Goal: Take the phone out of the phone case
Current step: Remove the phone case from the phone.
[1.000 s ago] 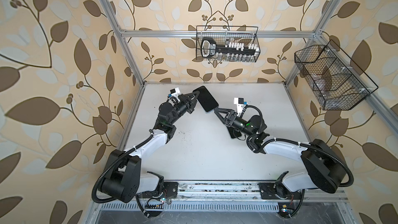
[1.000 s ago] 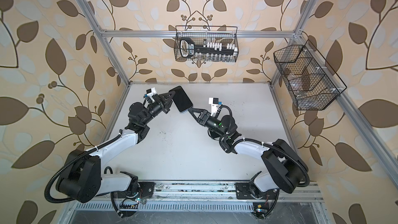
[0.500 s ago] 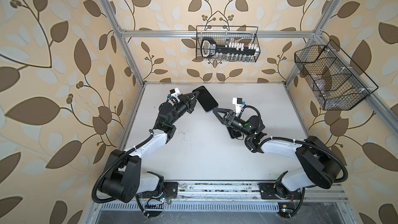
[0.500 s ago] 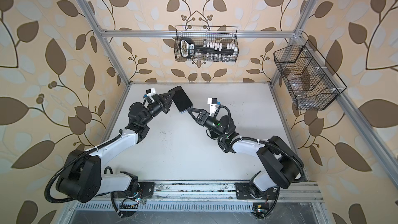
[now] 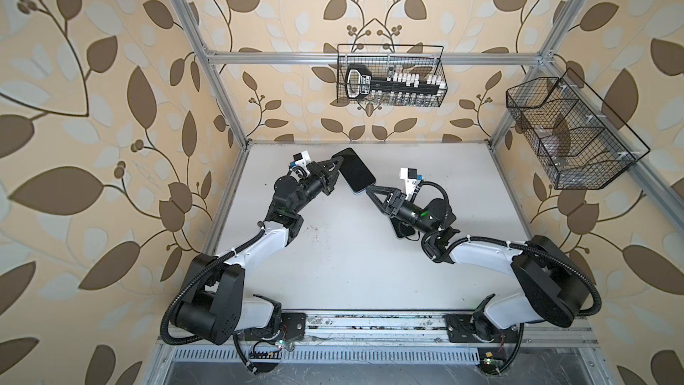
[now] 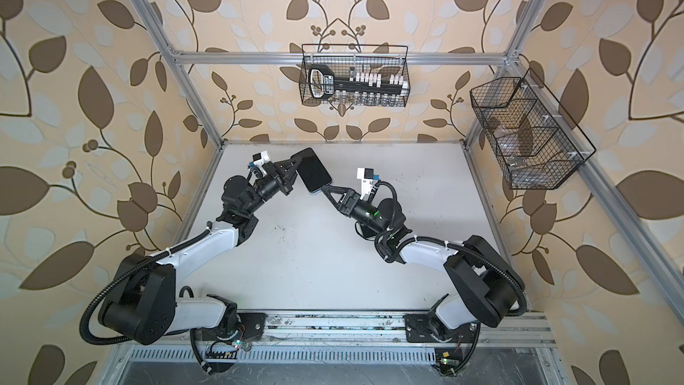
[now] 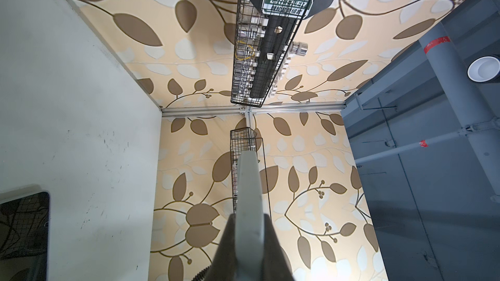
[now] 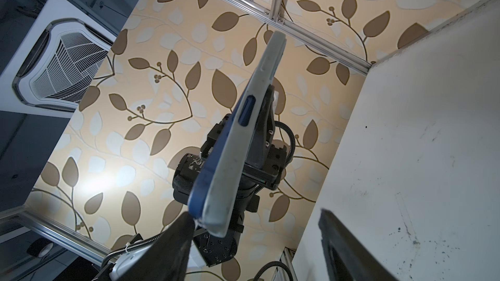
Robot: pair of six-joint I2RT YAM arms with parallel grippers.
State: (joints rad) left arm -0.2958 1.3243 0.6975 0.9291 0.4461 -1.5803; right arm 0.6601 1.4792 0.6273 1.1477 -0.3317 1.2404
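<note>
The phone (image 5: 356, 175) is held tilted above the table, dark screen up, in both top views (image 6: 314, 175). My left gripper (image 5: 338, 164) is shut on one long side of it. The left wrist view shows the pale grey phone case (image 7: 247, 185) edge-on between the shut jaws (image 7: 249, 228). In the right wrist view the blue phone body (image 8: 216, 158) lies against the grey case (image 8: 235, 163). My right gripper (image 5: 371, 194) stands open at the phone's near corner. One finger (image 8: 176, 241) touches that corner and the other finger (image 8: 341, 241) is well apart.
A dark flat slab (image 5: 403, 229) lies on the white table under my right wrist and also shows in the left wrist view (image 7: 24, 236). A wire basket with tools (image 5: 390, 75) hangs on the back wall. Another wire basket (image 5: 570, 135) hangs on the right.
The right arm has shifted very slightly at the phone's corner. The left gripper and the phone have stayed in place.
</note>
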